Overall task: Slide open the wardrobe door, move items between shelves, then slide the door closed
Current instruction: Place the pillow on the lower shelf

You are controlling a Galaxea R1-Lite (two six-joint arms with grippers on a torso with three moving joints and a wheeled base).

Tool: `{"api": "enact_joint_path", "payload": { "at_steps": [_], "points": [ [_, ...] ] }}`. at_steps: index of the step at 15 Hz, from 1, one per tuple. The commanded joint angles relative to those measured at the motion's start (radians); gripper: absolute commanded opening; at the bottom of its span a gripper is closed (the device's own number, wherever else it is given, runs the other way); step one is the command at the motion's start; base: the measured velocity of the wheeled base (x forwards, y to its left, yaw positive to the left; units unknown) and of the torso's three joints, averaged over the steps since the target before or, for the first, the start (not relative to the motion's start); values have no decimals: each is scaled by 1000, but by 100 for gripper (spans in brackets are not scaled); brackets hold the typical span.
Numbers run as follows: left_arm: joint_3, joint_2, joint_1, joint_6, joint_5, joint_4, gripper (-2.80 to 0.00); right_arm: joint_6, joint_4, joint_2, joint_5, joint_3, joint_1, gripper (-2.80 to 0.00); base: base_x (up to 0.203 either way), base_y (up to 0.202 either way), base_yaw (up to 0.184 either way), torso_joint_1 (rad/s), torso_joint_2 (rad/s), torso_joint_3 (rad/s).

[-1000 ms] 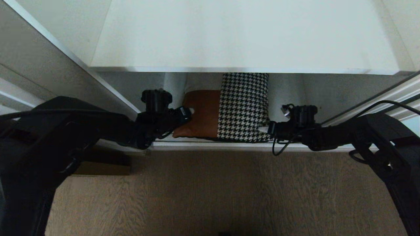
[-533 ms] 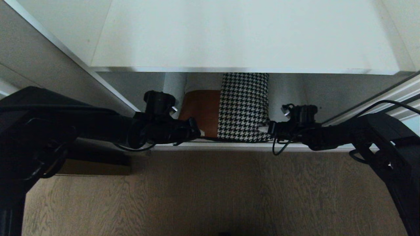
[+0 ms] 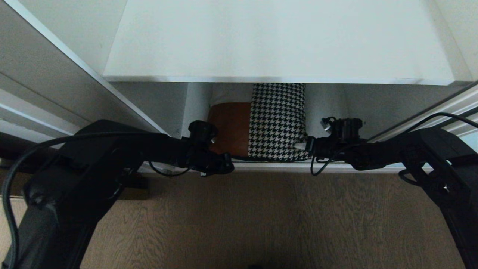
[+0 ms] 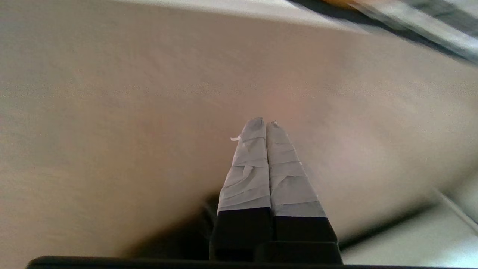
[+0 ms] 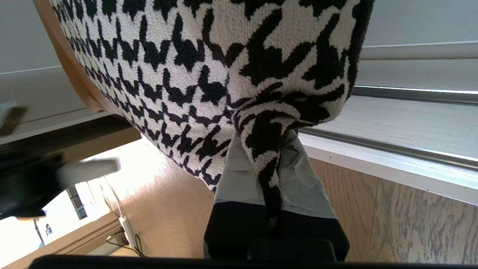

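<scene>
Since a second ago left gripper (image 3: 224, 167) has swung off the cushion (image 3: 276, 123) to the lower shelf (image 3: 261, 166) lip, fingers together, empty; right gripper (image 5: 274, 164) pinches the houndstooth corner; door open, transfer and closing remain.

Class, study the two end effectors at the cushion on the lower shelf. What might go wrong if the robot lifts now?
1. Only the right end effector pinches the cushion, by one corner; a lift may leave it hanging unevenly or slipping.
2. The left end effector is shut on nothing, near the rust-brown side, so that side has no support.
3. The upper shelf overhangs; a rising cushion may catch it.
</scene>
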Motion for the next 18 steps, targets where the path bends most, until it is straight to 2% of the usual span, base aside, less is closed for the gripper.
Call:
{"api": "enact_joint_path", "payload": {
  "at_steps": [1, 2, 4, 6, 8, 10, 12, 15, 18],
  "points": [
    [-143, 141, 0, -4, 74, 51, -280, 3, -5, -5, 4, 3, 1, -280, 0, 0, 0, 0, 0, 0],
    [-167, 166, 1, -3, 132, 47, -280, 3, -5, -6, 4, 7, 1, -280, 0, 0, 0, 0, 0, 0],
    [-172, 191, 2, -1, 170, -56, -280, 3, -5, -6, 4, 7, 1, -280, 0, 0, 0, 0, 0, 0],
    [-173, 234, 2, 20, 254, -157, -280, 3, -6, -9, 4, 11, 2, -280, 0, 0, 0, 0, 0, 0],
    [-173, 266, 2, 69, 341, -371, -280, 3, -6, -17, 4, 16, 2, -280, 0, 0, 0, 0, 0, 0],
    [-172, 292, 2, 121, 388, -584, -280, 3, -9, -18, 4, 18, 2, -280, 0, 0, 0, 0, 0, 0],
    [-172, 319, 2, 216, 457, -730, -280, 1, -13, -21, 3, 24, 2, -280, 0, 0, 0, 0, 0, 0],
    [-171, 354, 1, 317, 501, -913, -280, -1, -18, -23, 2, 30, 2, -280, 0, 0, 0, 0, 0, 0],
    [-171, 381, 1, 335, 505, -930, -280, -1, -20, -23, 0, 28, 2, -280, 0, 0, 0, 0, 0, 0]
  ]
}}
